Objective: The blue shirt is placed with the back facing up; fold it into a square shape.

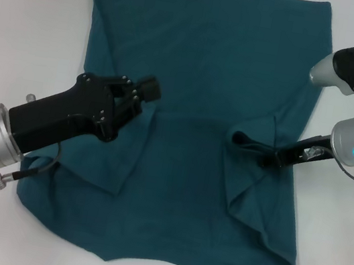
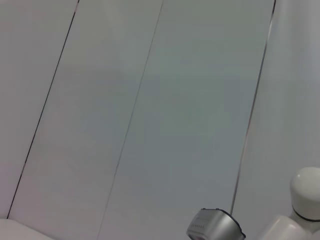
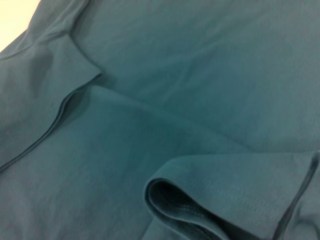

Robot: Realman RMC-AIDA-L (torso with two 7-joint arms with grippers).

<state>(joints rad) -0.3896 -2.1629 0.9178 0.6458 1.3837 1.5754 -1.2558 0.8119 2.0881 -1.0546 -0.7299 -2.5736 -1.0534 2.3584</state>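
The blue shirt lies spread on the white table, plain side up, with both sleeves turned in over the body. My right gripper sits low on the shirt's right side, closing on the folded-in right sleeve, and the cloth puckers toward it. In the right wrist view that sleeve's rolled hem is close up, with a folded edge farther off. My left gripper hovers over the shirt's left part. The left wrist view holds mostly pale wall panels.
White table shows on both sides of the shirt. The shirt's near edge lies close to the bottom of the head view. A grey and white robot part shows in the left wrist view.
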